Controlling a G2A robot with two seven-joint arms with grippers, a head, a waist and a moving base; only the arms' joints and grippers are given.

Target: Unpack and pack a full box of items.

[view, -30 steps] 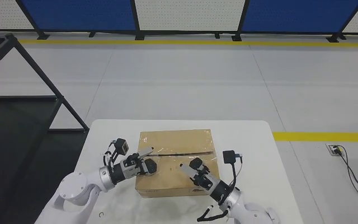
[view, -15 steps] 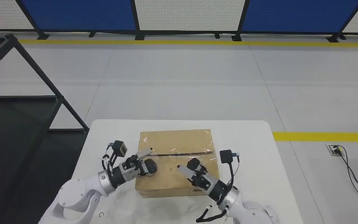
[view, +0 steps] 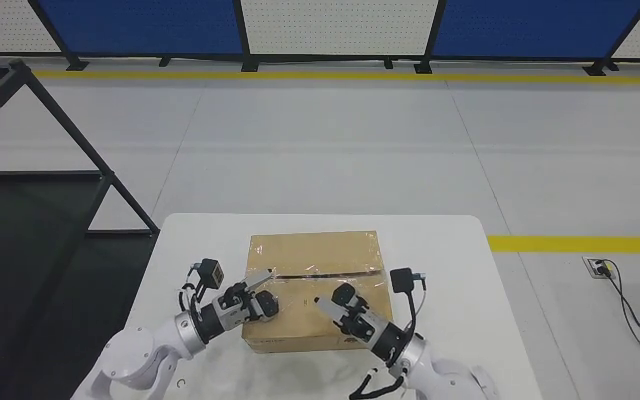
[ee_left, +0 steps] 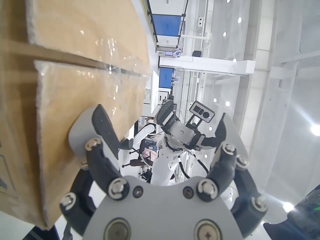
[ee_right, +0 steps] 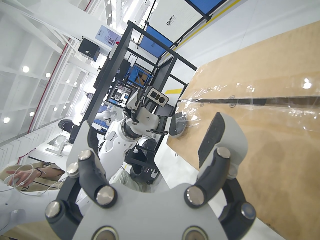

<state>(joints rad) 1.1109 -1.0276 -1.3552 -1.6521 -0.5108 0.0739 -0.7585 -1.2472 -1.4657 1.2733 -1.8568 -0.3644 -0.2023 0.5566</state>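
A closed brown cardboard box (view: 315, 270) lies in the middle of the white table, with clear tape (view: 330, 268) along its top seam. My left gripper (view: 262, 298) is open at the box's near left corner; in the left wrist view one finger (ee_left: 105, 128) is just over the box (ee_left: 82, 51) top and the other is higher above it. My right gripper (view: 333, 303) stands open over the near half of the lid. In the right wrist view one finger (ee_right: 212, 136) is above the box (ee_right: 262, 116) top, and the left gripper (ee_right: 176, 126) shows at the box's left edge.
The white table (view: 450, 300) has bare room to the right and left of the box. A black metal frame (view: 90, 190) stands off the table's left. Blue and white panels (view: 340, 25) line the back beyond the floor.
Both grippers have shifted slightly: the left one drew back toward the box's near left corner, and the right one slid left across the lid. The box has stayed put.
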